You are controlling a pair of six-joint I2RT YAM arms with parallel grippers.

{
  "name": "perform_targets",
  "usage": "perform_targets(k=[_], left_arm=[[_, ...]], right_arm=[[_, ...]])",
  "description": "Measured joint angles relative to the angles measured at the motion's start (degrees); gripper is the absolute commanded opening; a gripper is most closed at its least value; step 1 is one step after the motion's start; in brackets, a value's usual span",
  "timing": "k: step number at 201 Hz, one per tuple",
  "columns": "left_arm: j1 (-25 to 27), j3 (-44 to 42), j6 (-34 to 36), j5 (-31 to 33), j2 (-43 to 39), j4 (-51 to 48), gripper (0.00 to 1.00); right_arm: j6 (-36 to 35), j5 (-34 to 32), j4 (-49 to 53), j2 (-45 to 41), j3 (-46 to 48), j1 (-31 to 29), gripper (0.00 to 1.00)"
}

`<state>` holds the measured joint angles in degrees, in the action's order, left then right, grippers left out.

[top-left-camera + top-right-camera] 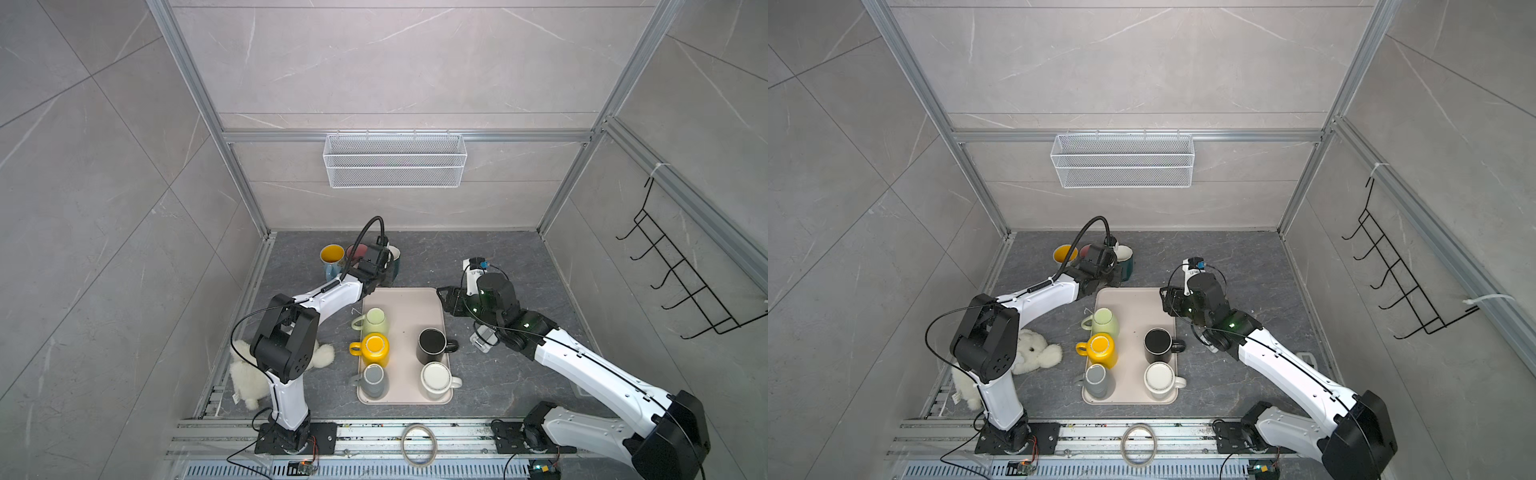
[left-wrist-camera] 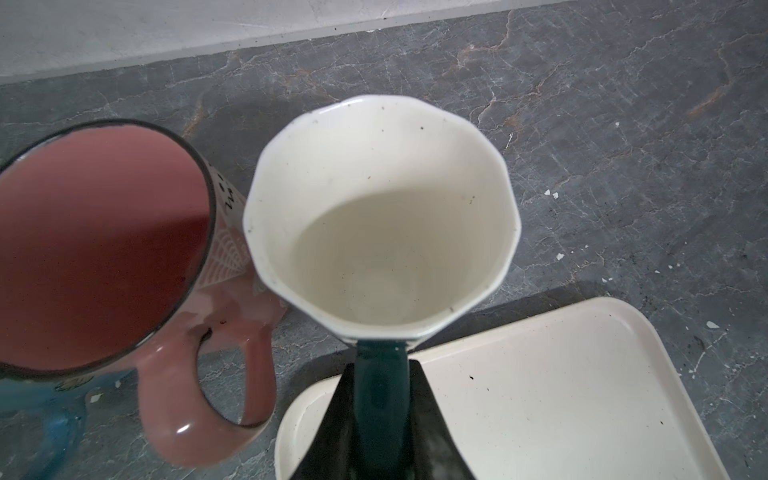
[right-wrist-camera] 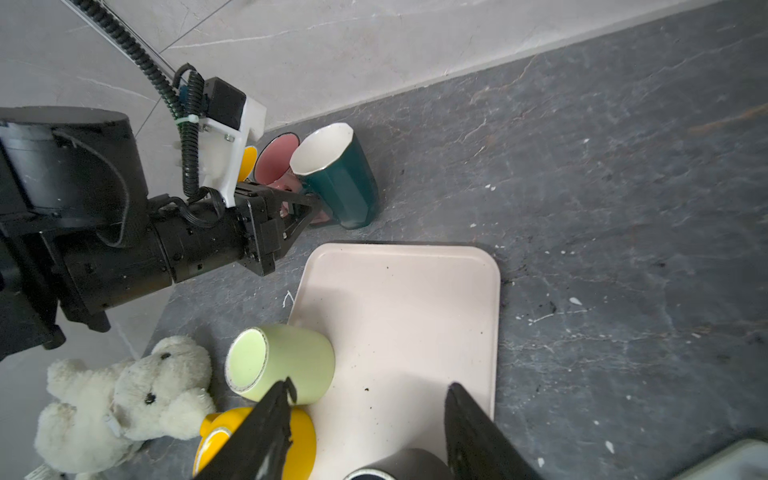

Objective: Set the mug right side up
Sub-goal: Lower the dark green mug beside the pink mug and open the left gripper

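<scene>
The mug [image 2: 382,216] is dark teal outside and white inside, with a faceted rim. It stands mouth up on the grey table just behind the tray [image 1: 411,307] and shows in both top views [image 1: 395,259] [image 1: 1126,257] and in the right wrist view [image 3: 340,178]. My left gripper [image 2: 382,374] is shut on its teal handle, jaws pressed to both sides. My right gripper [image 3: 370,386] is open and holds nothing, hovering over the tray's far right corner [image 1: 441,300].
A pink mug [image 2: 104,249] and a blue mug with a yellow inside [image 1: 331,255] stand close to the left of the teal one. Several mugs stand on the tray, among them light green [image 1: 374,322], yellow [image 1: 374,349] and black [image 1: 432,345]. A white teddy [image 1: 249,374] lies at the front left.
</scene>
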<state>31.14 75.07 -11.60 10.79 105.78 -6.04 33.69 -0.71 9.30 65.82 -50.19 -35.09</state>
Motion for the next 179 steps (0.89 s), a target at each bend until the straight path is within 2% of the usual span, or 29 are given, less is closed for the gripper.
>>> perform_targets(k=[63, 179], left_arm=[[0.0, 0.0, -0.2, 2.1, 2.5, 3.4, 0.00], [0.0, 0.5, -1.6, 5.7, 4.6, 4.2, 0.00]], right_arm=[[2.2, 5.5, -3.2, 0.2, 0.4, 0.8, 0.61], [2.8, 7.8, -4.4, 1.1, 0.4, 1.4, 0.62]])
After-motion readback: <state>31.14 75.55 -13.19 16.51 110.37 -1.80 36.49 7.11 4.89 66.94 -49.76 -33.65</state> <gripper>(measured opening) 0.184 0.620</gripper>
